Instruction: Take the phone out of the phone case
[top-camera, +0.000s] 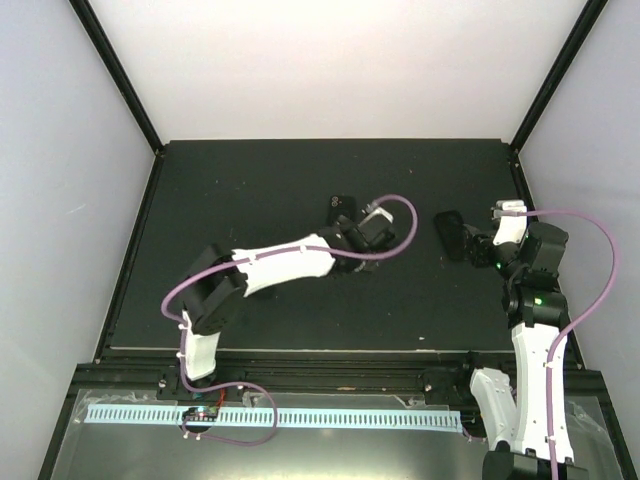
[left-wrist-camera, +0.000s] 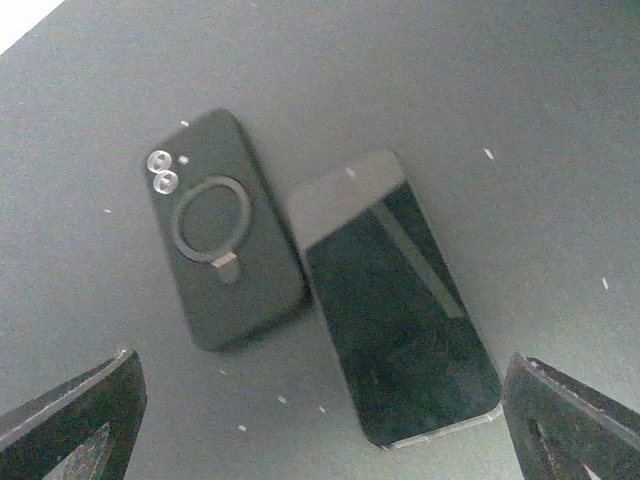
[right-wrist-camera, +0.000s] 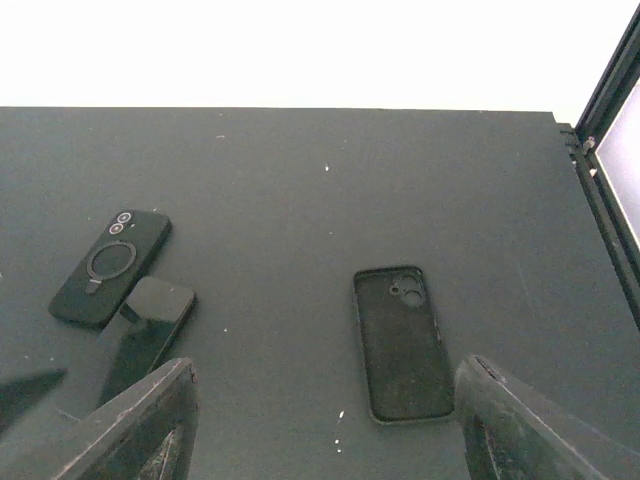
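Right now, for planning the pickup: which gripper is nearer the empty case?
Right. The right gripper hangs just short of the empty case; the left gripper is farther off, above the bare phone.

Ringed phone (left-wrist-camera: 225, 230) crowds bare phone (left-wrist-camera: 395, 300); empty case (right-wrist-camera: 400, 345) well apart.

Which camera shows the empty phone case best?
Right wrist view: the empty case lies whole, inside up, camera cutout clear. The top view shows only a dark shape toward the table's right side; the left wrist view misses it.
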